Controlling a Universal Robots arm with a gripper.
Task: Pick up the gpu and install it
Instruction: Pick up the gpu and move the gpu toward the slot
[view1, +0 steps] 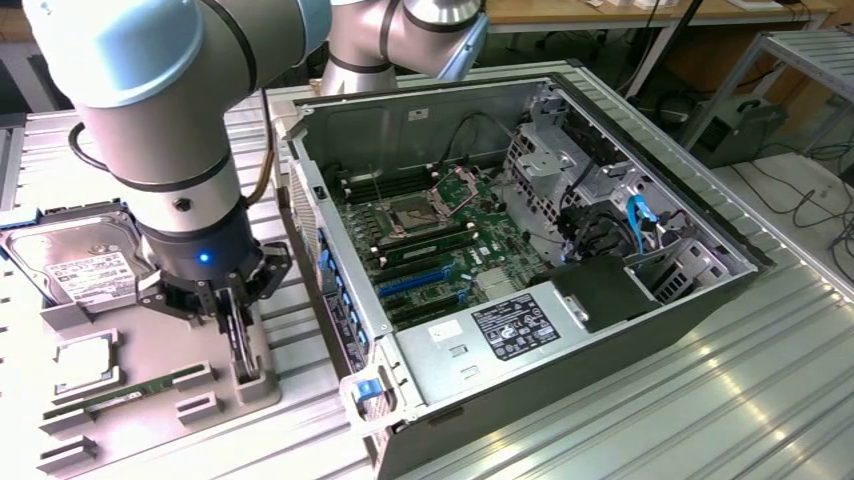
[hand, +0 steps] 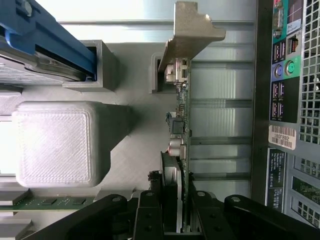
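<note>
Exterior view: high, angled down, mid-range; open black metal computer case mid-frame. Wrist view: close, looking along gripper. Shared: thin dark gpu card, grey plastic tray.

The single arm descends from the upper left of the exterior view, its thick grey and blue joints bent so that the last link stands vertical. The wrist points straight down, with a blue indicator lit on its dark flange. The pincer hangs directly below the wrist. Its two black fingers are closed against opposite faces of the upright gpu.
</note>
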